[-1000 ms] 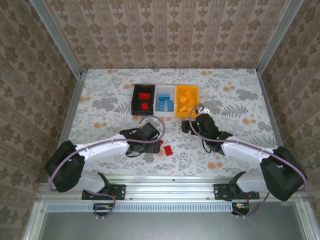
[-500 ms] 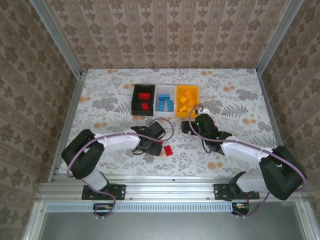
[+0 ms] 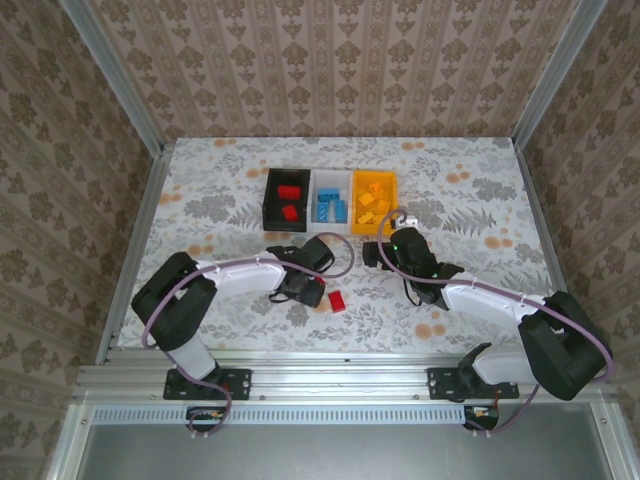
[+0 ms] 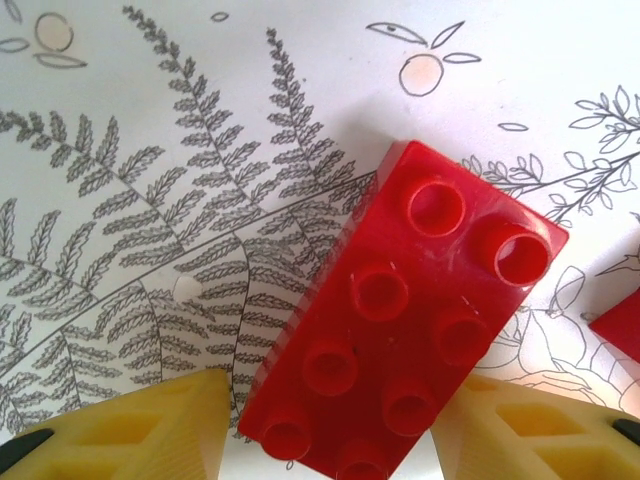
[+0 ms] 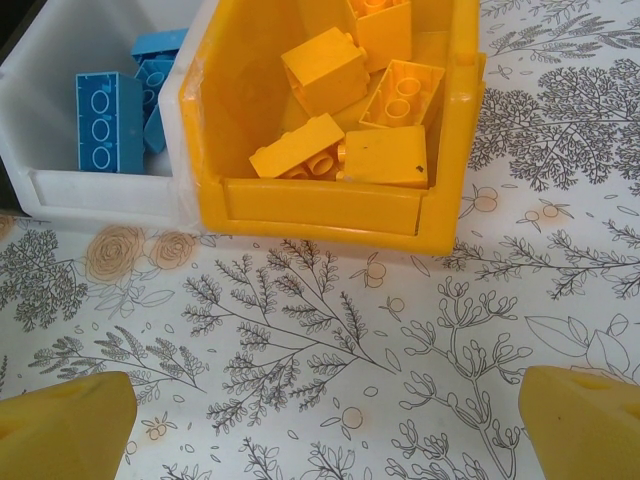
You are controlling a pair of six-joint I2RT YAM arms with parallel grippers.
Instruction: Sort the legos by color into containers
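**Floral bench, papered walls, three bins in a row**

Top view: damask-papered walls [image 3: 330,70] enclose a floral-print bench [image 3: 200,205]. The white bin [image 3: 333,180] stands mid-bench, with the black bin [image 3: 268,205] touching its left side and the yellow bin [image 3: 375,178] its right. Nearer than the white bin lies a loose red lego [image 3: 337,301], just beside the left pincer [image 3: 314,291].

Left wrist: an eight-stud red lego [image 4: 400,330] lies flat on fern print, with the yellow fingers [image 4: 130,430] close on both sides. They do not grip it.

Right wrist: the right pincer [image 5: 320,440] gapes wide. Yellow legos [image 5: 325,70] fill the yellow bin, and blue legos [image 5: 105,125] lie in the white bin.
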